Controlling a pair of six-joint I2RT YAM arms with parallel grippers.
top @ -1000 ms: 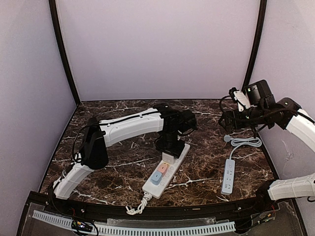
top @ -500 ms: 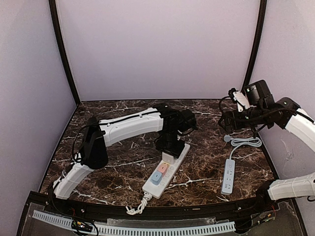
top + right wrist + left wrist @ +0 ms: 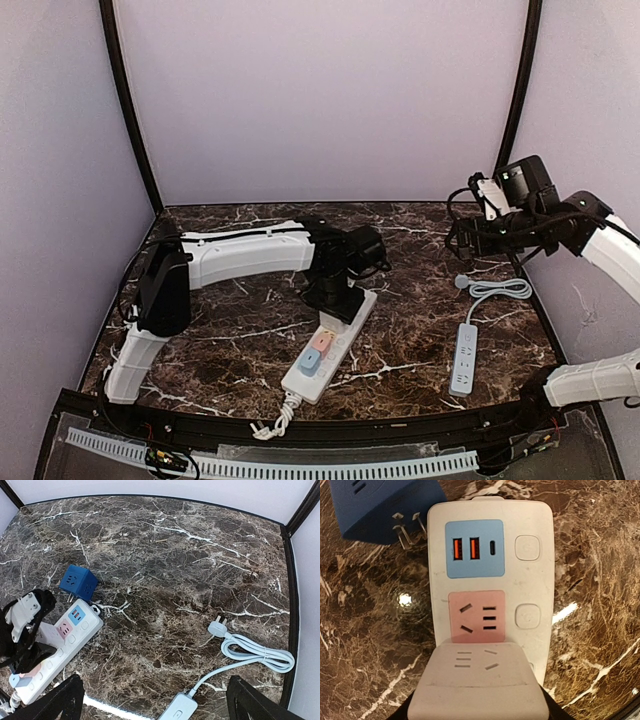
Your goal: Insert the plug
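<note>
A white power strip [image 3: 318, 350] with a blue USB panel and a pink socket panel [image 3: 477, 615] lies at the table's centre. My left gripper [image 3: 335, 298] stands over its far end, shut on a white cube adapter [image 3: 477, 685] that sits against the strip just in front of the pink panel. A blue cube adapter [image 3: 380, 505] with bare prongs lies beside the strip's end; it also shows in the right wrist view [image 3: 79, 582]. My right gripper [image 3: 463, 245] is open and empty, raised high at the right, with its fingers [image 3: 55, 700] wide apart.
A small light-blue power strip [image 3: 463, 358] lies at the front right. Its coiled cord [image 3: 260, 655] and loose plug [image 3: 218, 627] rest near the right wall. The enclosure walls stand close on the left, back and right.
My left arm has swung left, and the white power strip has shifted left and turned a little with it. My right arm has risen slightly.
</note>
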